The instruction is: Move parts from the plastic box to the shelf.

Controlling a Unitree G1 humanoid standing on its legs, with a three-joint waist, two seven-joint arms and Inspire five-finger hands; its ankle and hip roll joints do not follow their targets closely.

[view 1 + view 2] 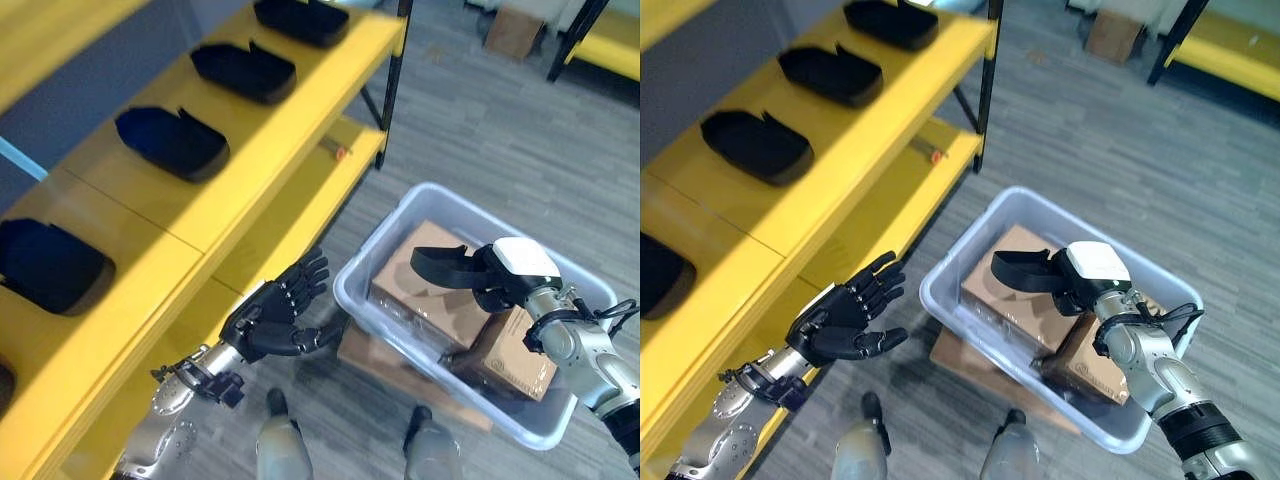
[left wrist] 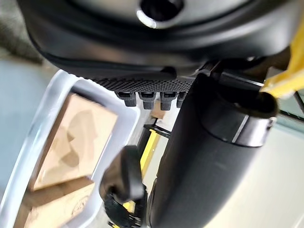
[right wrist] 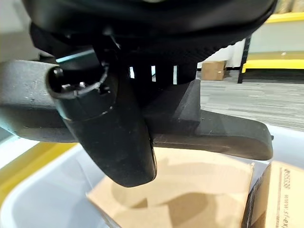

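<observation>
My right hand (image 1: 512,277) is over the clear plastic box (image 1: 352,291) and is shut on a black moulded part (image 1: 445,264), lifted above the brown cardboard cartons (image 1: 415,292) lying in the box. In the right wrist view the black part (image 3: 213,135) is pinched between the thumb (image 3: 114,137) and the fingers. My left hand (image 1: 272,316) is open, palm sideways, between the box's left wall and the yellow shelf (image 1: 250,150). Several black parts (image 1: 170,141) lie in a row on the shelf's middle board.
A lower yellow shelf board (image 1: 290,225) runs beside my left hand, with a black upright post (image 1: 393,80) at its far corner. The box rests on flat cardboard (image 1: 372,357). A carton (image 1: 512,32) and another yellow rack (image 1: 608,42) stand far across the grey floor.
</observation>
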